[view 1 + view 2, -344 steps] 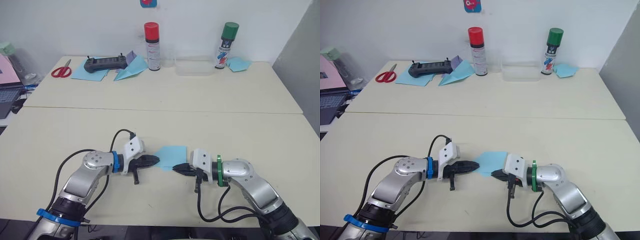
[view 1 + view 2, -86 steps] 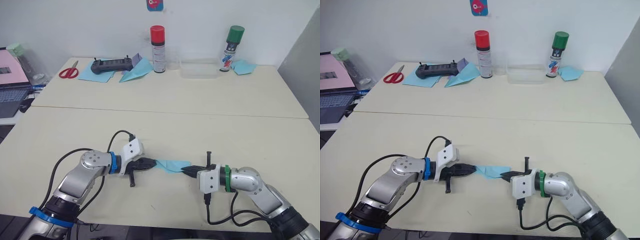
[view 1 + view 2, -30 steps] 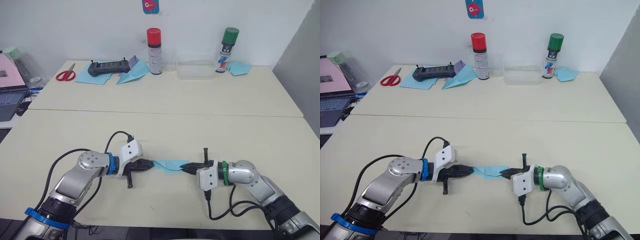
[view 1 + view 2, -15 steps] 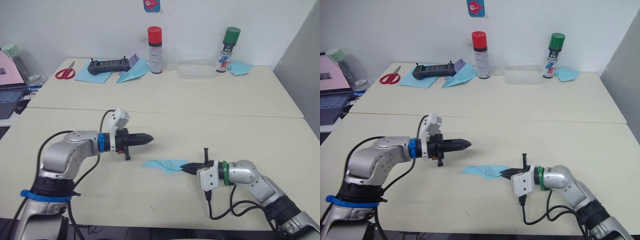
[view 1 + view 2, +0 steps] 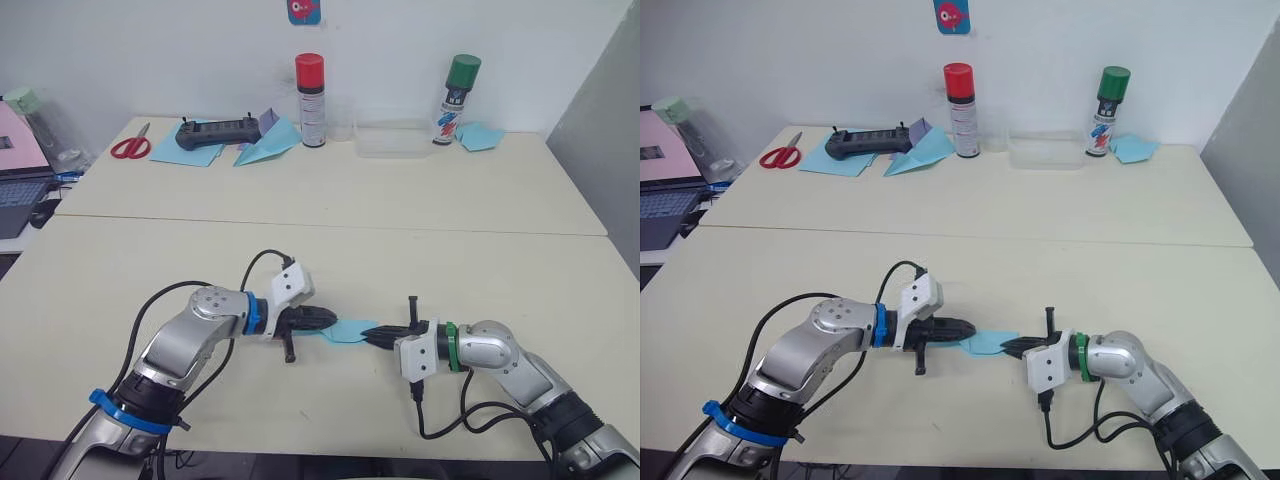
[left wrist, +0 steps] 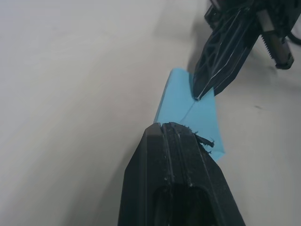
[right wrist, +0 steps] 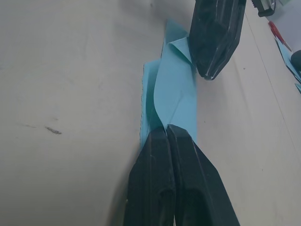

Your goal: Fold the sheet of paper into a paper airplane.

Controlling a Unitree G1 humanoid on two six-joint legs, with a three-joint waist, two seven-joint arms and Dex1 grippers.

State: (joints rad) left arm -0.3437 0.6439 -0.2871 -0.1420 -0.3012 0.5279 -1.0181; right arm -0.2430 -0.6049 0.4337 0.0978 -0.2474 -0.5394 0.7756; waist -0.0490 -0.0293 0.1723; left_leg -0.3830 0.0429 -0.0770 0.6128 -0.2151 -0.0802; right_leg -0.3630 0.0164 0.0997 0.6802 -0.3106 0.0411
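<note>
**Both grippers meet at the folded blue paper**

On the near table (image 5: 120, 270), the sheet of paper (image 5: 346, 331) lies as a narrow light blue strip between two grippers. The left gripper (image 5: 328, 319) touches its left end, fingers together. The right gripper (image 5: 372, 334) pinches its right end. Along the far edge stand a red-capped spray can (image 5: 309, 100) and a green-capped spray can (image 5: 453, 99); red scissors (image 5: 128, 147) lie nearby.

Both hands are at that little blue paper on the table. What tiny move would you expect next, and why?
Probably the left hand presses its closed fingertips along the folded sheet of paper to sharpen the crease. The right hand looks shut on the paper's other end, pinning it to the table, and in the right wrist view the upper fold bulges instead of lying flat.
</note>
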